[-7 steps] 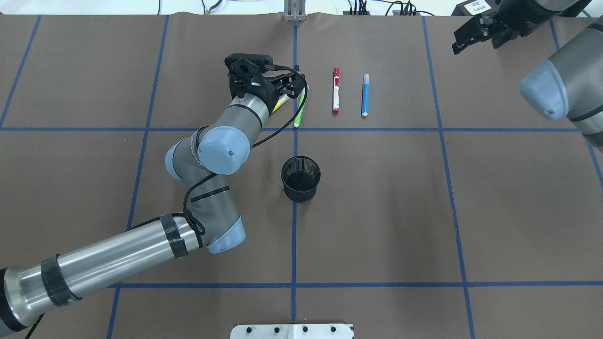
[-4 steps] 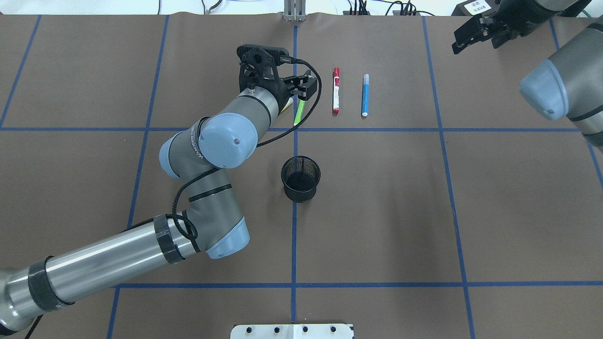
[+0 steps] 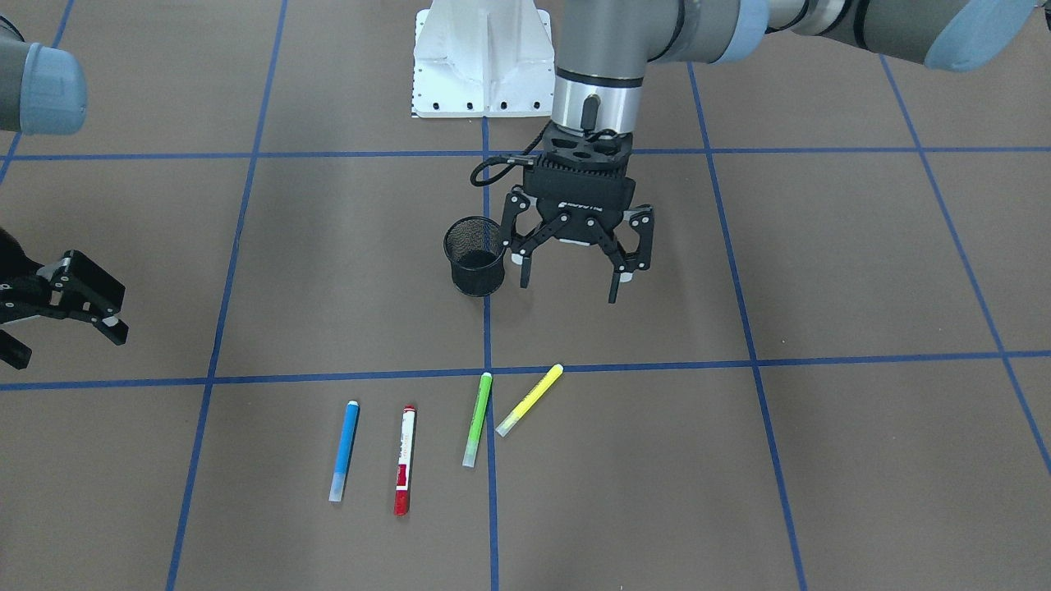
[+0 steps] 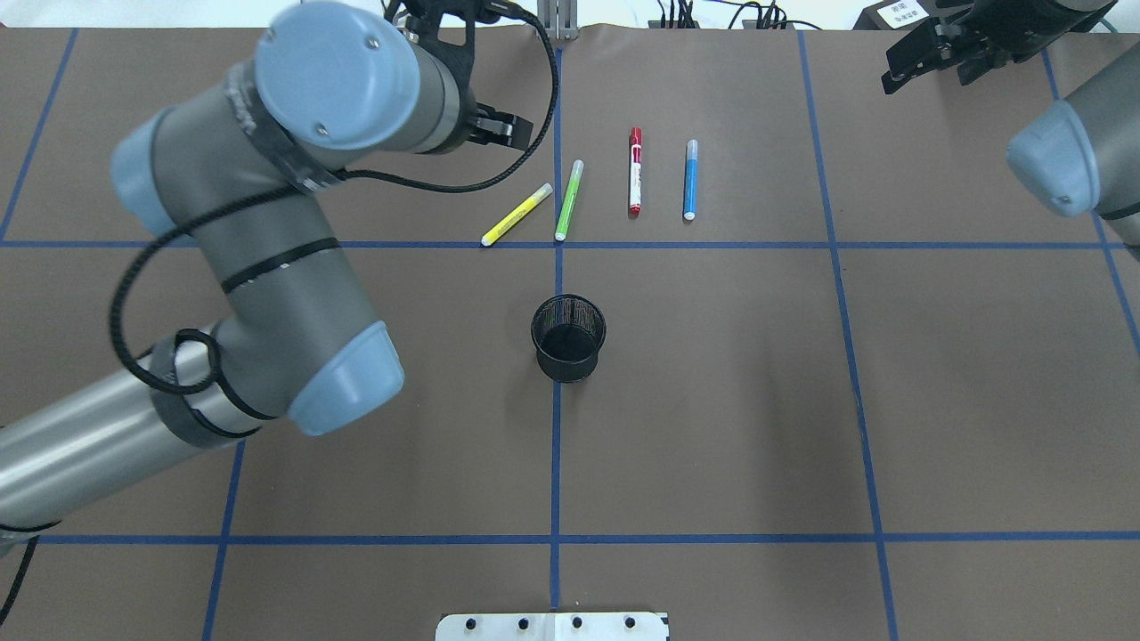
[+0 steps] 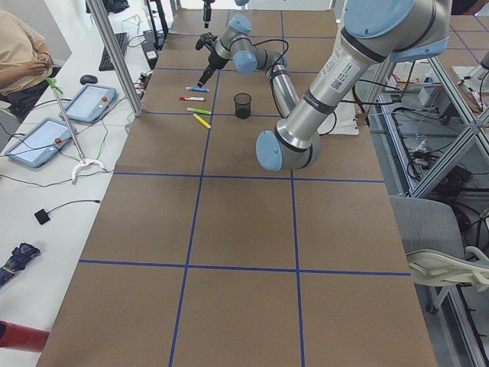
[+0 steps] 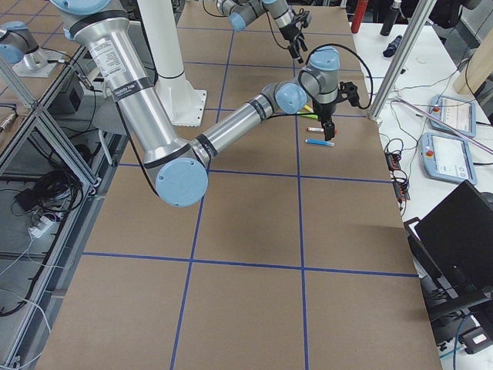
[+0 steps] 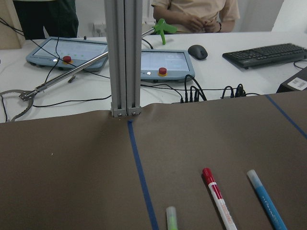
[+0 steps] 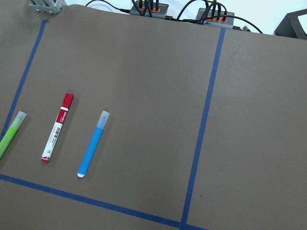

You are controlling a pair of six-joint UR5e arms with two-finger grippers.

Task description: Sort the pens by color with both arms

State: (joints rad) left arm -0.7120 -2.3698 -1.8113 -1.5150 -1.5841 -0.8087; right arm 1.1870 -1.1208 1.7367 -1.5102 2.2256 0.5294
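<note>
Four pens lie in a row on the brown table: yellow (image 4: pixel 517 215), tilted, then green (image 4: pixel 569 199), white with red cap (image 4: pixel 635 171), and blue (image 4: pixel 690 179). They also show in the front view as yellow (image 3: pixel 530 400), green (image 3: pixel 477 419), red (image 3: pixel 403 460) and blue (image 3: pixel 343 451). My left gripper (image 3: pixel 568 289) is open and empty, raised well above the table on the robot's side of the pens. My right gripper (image 3: pixel 66 343) is open and empty, off to the side of the blue pen, near the table's far corner (image 4: pixel 926 60).
A black mesh cup (image 4: pixel 569 337) stands on the centre line, between the pens and the robot's base. The raised left arm's elbow (image 4: pixel 267 223) covers much of the overhead view's left half. A metal post (image 7: pixel 123 57) stands at the table's far edge.
My left gripper has risen from low over the yellow and green pens and pulled back, still open and empty. The yellow pen is now uncovered. The right gripper shifted slightly outward.
</note>
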